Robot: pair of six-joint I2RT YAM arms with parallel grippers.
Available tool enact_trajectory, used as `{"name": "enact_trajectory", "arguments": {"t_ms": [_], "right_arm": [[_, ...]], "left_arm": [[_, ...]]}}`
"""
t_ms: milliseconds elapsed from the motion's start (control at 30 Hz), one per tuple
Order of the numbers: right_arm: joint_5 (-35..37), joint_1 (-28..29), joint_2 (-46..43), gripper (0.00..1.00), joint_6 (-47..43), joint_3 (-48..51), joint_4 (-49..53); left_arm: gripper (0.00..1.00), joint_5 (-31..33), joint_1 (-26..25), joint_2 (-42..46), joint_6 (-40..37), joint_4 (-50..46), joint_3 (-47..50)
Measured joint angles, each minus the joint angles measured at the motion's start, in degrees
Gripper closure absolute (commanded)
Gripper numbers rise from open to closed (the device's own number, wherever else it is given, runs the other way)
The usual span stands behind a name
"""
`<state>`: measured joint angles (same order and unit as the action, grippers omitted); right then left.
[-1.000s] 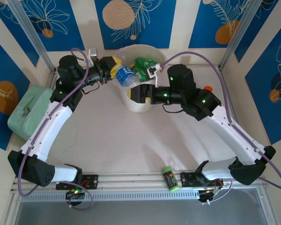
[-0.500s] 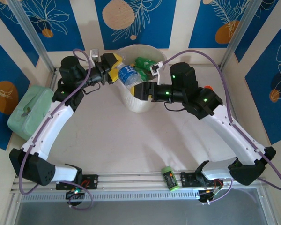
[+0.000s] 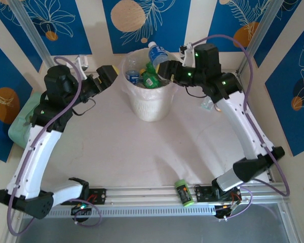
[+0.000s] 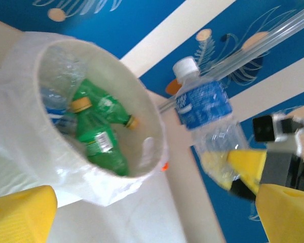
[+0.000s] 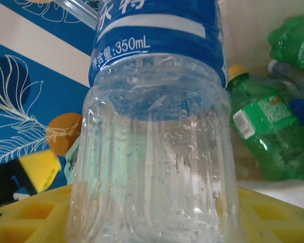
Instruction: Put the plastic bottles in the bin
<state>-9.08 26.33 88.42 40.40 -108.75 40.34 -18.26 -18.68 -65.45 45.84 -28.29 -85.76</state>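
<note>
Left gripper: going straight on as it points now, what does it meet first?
Probably the bin rim; the left gripper points at it. The blue-labelled bottle held by the right gripper sits off-line, though depth is unclear.

My right gripper (image 3: 167, 67) hangs over the far right rim of the white bin (image 3: 148, 106). It is clamped on the lower end of a clear blue-labelled bottle (image 3: 157, 53), whose white cap tilts up and away toward the back wall. Inside the bin lie green bottles (image 3: 151, 79) and a second blue-labelled bottle (image 3: 133, 76). My left gripper (image 3: 104, 77) sits just left of the bin, its fingers spread with nothing between them. A mint-green case (image 3: 20, 126) rests at the left edge of the table (image 3: 142, 152), and a lime-green canister (image 3: 182, 193) lies near my bases
</note>
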Motion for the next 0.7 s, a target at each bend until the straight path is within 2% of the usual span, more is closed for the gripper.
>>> {"name": "enact_trajectory", "arguments": {"t_ms": [267, 500, 700], "right_arm": [[-0.61, -2.67, 13.6, 0.42, -3.43, -14.34, 6.12], [-0.22, -3.8, 22.05, 0.41, -5.11, -22.58, 9.73], [-0.11, -4.52, 26.53, 0.21, -5.84, -27.65, 11.69]], "left_arm": [[0.04, 4.39, 0.0, 0.87, -4.37, -4.37, 7.91], [0.05, 5.99, 0.0, 0.85, -5.73, -5.38, 9.27], [0.05, 7.02, 0.0, 0.85, -5.92, -5.29, 10.19]]}}
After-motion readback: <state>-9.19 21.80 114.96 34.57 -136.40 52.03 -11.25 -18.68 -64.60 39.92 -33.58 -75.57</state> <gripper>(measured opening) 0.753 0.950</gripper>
